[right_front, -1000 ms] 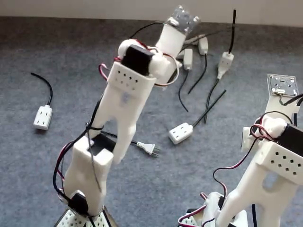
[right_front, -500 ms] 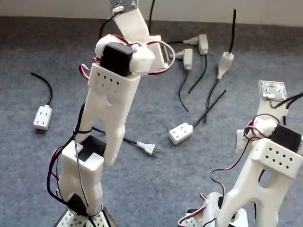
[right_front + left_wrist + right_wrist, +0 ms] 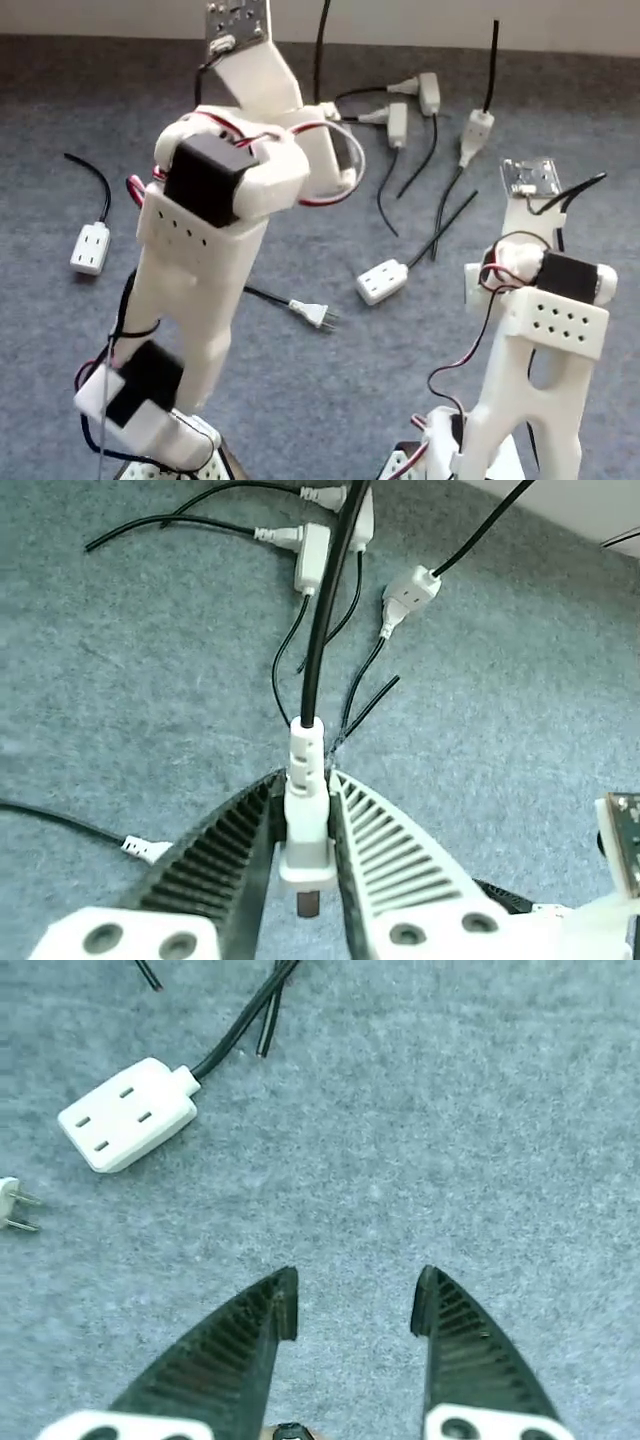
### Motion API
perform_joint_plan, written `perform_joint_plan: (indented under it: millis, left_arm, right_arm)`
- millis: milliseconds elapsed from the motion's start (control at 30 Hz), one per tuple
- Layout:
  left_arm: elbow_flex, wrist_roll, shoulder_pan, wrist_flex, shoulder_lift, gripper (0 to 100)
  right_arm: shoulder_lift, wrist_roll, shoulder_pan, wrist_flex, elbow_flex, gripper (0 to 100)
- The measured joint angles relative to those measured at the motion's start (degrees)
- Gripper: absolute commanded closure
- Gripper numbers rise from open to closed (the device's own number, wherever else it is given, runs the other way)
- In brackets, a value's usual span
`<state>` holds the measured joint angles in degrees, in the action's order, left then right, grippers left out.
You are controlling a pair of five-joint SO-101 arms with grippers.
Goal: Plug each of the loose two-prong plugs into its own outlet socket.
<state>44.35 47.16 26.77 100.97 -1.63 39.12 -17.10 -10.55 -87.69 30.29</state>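
Left claw [image 3: 305,780]: pressed together on a white connector [image 3: 304,830] and pinching it upright, at the lower middle of the left wrist view. It was a plug, not a socket.
Connector cord [image 3: 318,630]: black, and ran from the connector to the top edge.
Right claw [image 3: 358,1280]: spread, with nothing between its fingers, above the bare worktop [image 3: 480,1110].
Loose plug [image 3: 318,316]: two-prong, lying on the grey worktop at the middle of the high view.
Nearest socket [image 3: 382,281]: a white block just right of the loose plug, not touching it.
Left-edge socket [image 3: 90,248]: lay alone, well apart.
Upper-right sockets [image 3: 398,122]: clustered with their cords.
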Motion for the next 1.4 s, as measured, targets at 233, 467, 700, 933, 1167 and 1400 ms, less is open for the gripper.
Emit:
perform_joint_plan:
  millis: [233, 467, 700, 933, 1167, 1400]
  left_arm:
    - [-17.1, 3.3, 0.3, -4.6, -9.0, 99]
    - [-43.8, 13.5, 0.3, -24.3, -18.0, 99]
    - [-72.1, 19.1, -3.0, -59.0, -23.1, 99]
    - [-82.8, 26.8, -4.7, -77.6, -25.0, 99]
    - [-88.1, 27.3, -2.1, -87.8, -25.0, 99]
    - [-102.4, 31.9, 0.1, -114.1, -25.0, 99]
  right_arm:
    - [0.0, 1.4, 9.0, 0.0, 5.5, 80.4]
    - [0.0, 1.4, 13.5, 0.6, 5.9, 80.4]
    - [0.1, 9.7, 17.2, 5.0, 8.6, 80.4]
    - [0.0, 11.4, 23.6, 14.6, 16.8, 80.7]
    - [0.0, 11.8, 23.9, 18.5, 17.4, 96.8]
    - [0.0, 11.8, 23.9, 19.4, 17.4, 98.0]
